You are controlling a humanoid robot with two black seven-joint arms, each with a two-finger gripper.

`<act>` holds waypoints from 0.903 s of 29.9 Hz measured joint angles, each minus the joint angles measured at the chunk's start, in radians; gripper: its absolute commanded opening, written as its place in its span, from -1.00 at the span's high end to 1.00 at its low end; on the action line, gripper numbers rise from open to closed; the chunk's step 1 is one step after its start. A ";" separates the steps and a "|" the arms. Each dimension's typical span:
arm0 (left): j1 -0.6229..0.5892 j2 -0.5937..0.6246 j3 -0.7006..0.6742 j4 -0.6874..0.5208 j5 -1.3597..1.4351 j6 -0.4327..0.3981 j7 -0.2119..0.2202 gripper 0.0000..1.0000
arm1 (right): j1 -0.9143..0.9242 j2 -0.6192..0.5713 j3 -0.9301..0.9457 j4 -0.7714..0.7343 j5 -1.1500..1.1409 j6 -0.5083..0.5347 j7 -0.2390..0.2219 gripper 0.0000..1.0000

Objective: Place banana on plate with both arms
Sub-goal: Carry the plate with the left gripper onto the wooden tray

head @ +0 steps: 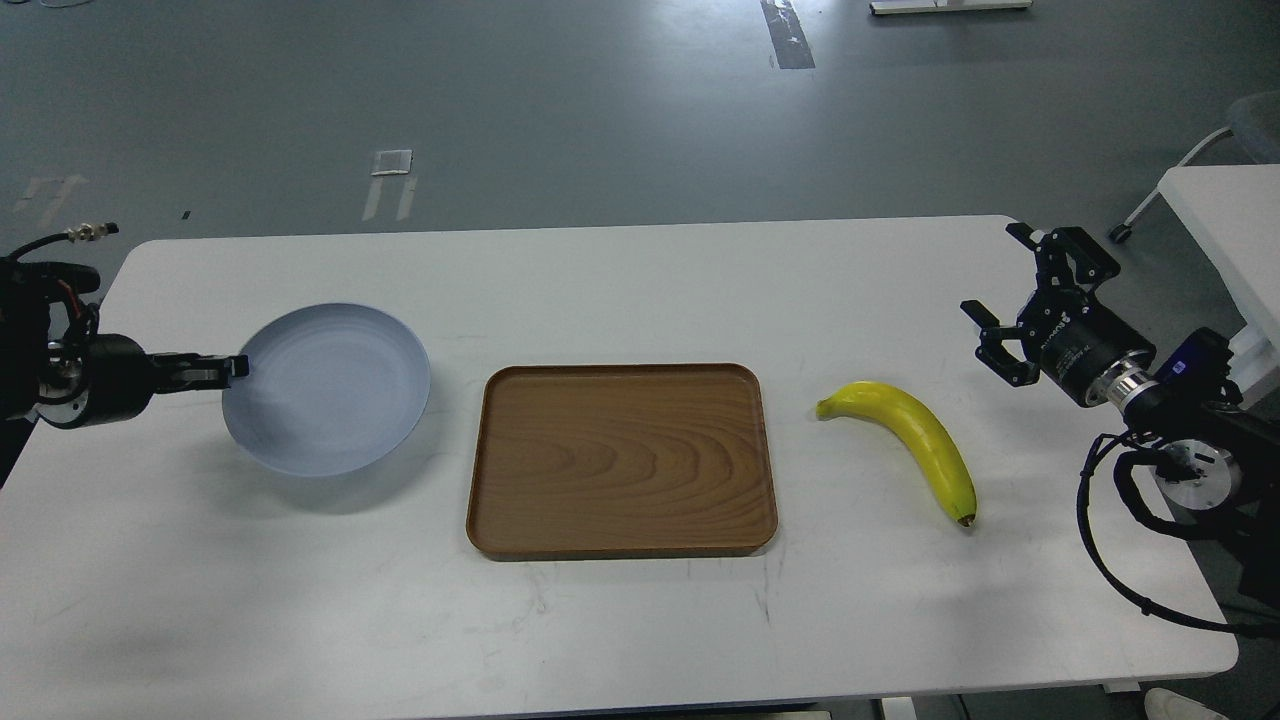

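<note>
The pale blue-grey plate (330, 388) is at the left of the white table, tilted and raised a little, with a shadow under it. My left gripper (228, 368) comes in from the left and is shut on the plate's left rim. The yellow banana (918, 440) lies on the table at the right, greenish stem toward the tray and dark end toward the front. My right gripper (1000, 285) is open and empty, above the table to the upper right of the banana, apart from it.
A brown wood-grain tray (620, 460) lies in the middle of the table between plate and banana. The white table (640, 290) ends beneath my right arm. Another white table (1225, 210) stands at the far right.
</note>
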 measured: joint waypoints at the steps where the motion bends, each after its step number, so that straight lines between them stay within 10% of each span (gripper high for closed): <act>1: -0.027 0.000 0.000 -0.029 0.000 -0.019 0.000 1.00 | 0.000 0.000 0.000 0.000 0.000 0.000 0.000 -1.00; 12: -0.184 -0.136 0.106 -0.181 0.014 -0.051 0.000 1.00 | -0.003 -0.004 0.000 0.000 0.000 0.000 0.000 -1.00; 27: -0.237 -0.506 0.218 0.040 0.015 -0.051 0.000 1.00 | -0.007 -0.011 0.000 0.000 -0.003 0.000 0.000 -1.00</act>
